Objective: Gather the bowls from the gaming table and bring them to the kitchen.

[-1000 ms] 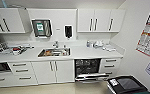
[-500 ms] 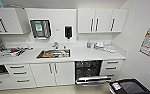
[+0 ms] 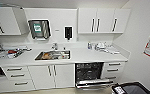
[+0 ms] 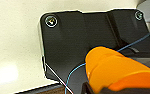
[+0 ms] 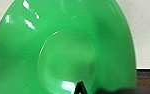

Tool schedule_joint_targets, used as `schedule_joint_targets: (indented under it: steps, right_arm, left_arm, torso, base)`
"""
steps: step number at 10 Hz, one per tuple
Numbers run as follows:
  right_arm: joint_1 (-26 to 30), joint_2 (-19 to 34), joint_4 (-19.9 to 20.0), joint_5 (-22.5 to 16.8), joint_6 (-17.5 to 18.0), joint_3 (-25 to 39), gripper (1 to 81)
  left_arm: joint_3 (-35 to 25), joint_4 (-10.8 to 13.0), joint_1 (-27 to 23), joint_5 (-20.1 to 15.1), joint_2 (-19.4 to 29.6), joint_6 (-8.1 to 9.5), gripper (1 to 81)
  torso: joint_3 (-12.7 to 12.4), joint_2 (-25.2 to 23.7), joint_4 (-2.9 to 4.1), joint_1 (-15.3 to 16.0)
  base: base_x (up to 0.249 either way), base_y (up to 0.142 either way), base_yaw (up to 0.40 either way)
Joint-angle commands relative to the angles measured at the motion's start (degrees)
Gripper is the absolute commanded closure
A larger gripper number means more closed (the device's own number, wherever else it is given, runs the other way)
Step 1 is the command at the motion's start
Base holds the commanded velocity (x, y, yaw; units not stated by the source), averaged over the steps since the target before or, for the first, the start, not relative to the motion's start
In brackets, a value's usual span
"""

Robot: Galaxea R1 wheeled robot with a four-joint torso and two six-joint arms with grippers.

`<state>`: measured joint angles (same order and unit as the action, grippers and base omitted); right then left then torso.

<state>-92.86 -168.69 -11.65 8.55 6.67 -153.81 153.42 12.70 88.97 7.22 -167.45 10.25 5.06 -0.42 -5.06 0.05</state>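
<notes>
- While the robot faced the kitchen, an orange bowl (image 4: 116, 70) sat close against the left wrist camera, and a green bowl (image 5: 66, 55) loomed before the right one; whether either claw pinched its bowl could not be told.
- Ahead, the steel sink (image 3: 53, 55) lay in the white worktop (image 3: 91, 56).
- Right of it, below the worktop, the dishwasher (image 3: 89, 75) stood with its door dropped open.
- White wall cabinets (image 3: 102, 20) hung above.

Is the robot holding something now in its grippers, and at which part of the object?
The left wrist view shows an orange bowl close by, the right wrist view a green bowl. Each looks carried, but the fingers and the place of the hold cannot be told.
</notes>
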Motion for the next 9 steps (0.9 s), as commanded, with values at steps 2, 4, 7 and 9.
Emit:
schedule_joint_targets:
  steps: [2,4,7,9]
  right_arm:
    - [1.66,-0.17,-1.0,-2.66,-0.43,0.36,81.1]
    - [1.66,-0.09,-1.0,-2.66,-0.43,0.36,81.1]
    - [1.66,-0.18,-1.0,-2.66,-0.43,0.18,81.1]
    - [1.66,-0.18,-1.0,-2.66,-0.43,0.1,81.1]
  left_arm:
    - [0.12,-0.05,-1.64,-2.91,0.71,-0.32,81.1]
    - [0.12,0.13,-1.64,-3.0,0.62,-0.32,81.1]
    - [0.05,0.31,-1.64,-3.0,0.53,-0.32,81.1]
    - [0.13,0.39,-1.64,-3.09,0.62,-0.32,81.1]
  torso:
    - [0.0,0.0,0.0,0.0]
    - [0.0,0.0,0.0,0.0]
    - [0.0,0.0,0.0,-0.02]
    - [0.02,0.05,0.0,0.05]
  base:
    - [0.134,0.0,0.0]
    - [0.133,0.0,0.0]
    - [0.133,0.0,0.0]
    - [0.133,0.0,0.0]
